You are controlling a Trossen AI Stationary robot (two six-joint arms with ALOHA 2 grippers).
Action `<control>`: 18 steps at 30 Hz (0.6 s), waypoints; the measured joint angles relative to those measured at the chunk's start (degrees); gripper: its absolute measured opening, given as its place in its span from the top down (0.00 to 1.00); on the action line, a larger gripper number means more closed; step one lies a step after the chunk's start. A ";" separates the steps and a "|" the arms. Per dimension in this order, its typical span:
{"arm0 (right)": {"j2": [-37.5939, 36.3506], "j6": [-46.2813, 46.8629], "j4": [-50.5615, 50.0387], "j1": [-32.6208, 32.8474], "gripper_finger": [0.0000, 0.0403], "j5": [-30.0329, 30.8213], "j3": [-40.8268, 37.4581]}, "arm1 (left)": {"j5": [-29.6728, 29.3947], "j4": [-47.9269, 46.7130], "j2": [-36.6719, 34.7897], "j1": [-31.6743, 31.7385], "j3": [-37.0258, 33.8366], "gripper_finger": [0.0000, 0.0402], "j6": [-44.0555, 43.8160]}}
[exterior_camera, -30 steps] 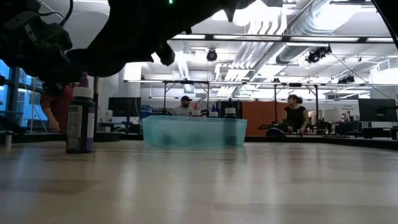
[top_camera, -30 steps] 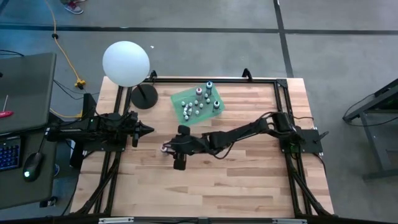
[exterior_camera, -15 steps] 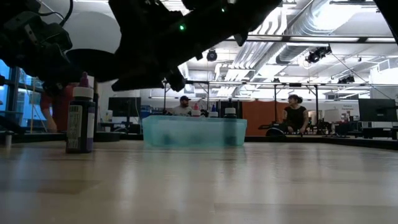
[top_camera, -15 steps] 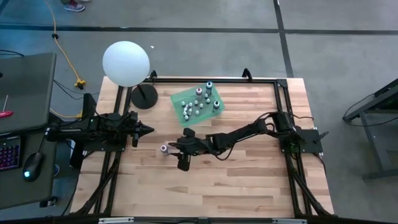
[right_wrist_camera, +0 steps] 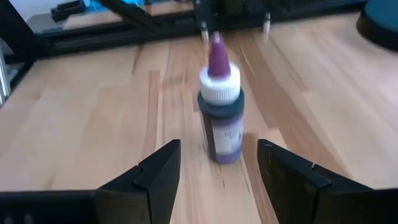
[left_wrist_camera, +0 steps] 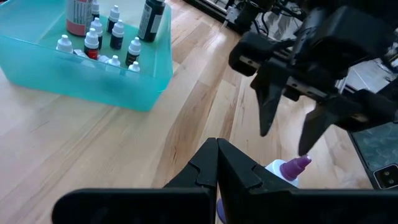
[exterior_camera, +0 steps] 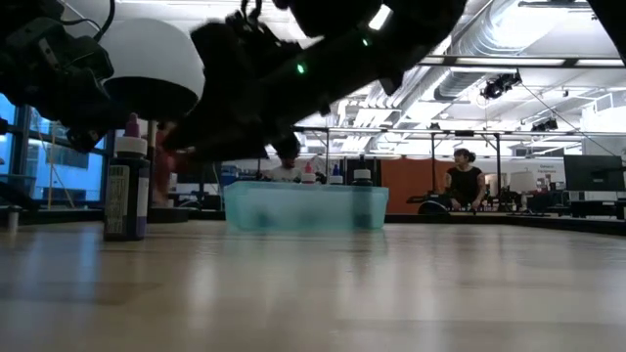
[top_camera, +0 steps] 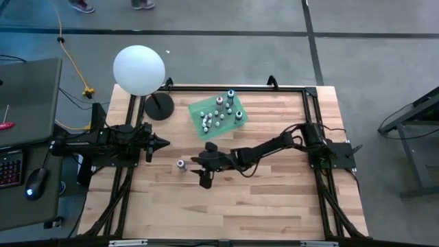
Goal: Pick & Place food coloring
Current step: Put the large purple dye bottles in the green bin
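A purple food coloring bottle (top_camera: 180, 165) with a white collar and purple tip stands upright on its base on the wooden table (top_camera: 274, 206); it also shows in the right wrist view (right_wrist_camera: 221, 118) and the low view (exterior_camera: 127, 191). My right gripper (top_camera: 197, 165) is open just to its right, and its fingers (right_wrist_camera: 155, 177) stop short of the bottle. Several more food coloring bottles stand in a teal tray (top_camera: 218, 113) at the far middle. My left gripper (top_camera: 163, 144) waits shut at the table's left.
A white globe lamp (top_camera: 139, 68) stands on a black round base (top_camera: 159, 106) at the far left corner. A black frame (top_camera: 312, 123) runs along the table's edges. Bare wood lies in front of the bottle and toward the near edge.
My right gripper has drawn back from the purple bottle toward the table's right edge and has sunk lower. The bottle stands upright in the same spot.
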 joint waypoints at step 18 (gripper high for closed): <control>0.07 1.98 5.68 -1.53 0.49 -4.33 -3.14 | 0.00 0.00 0.00 0.00 0.00 1.00 0.00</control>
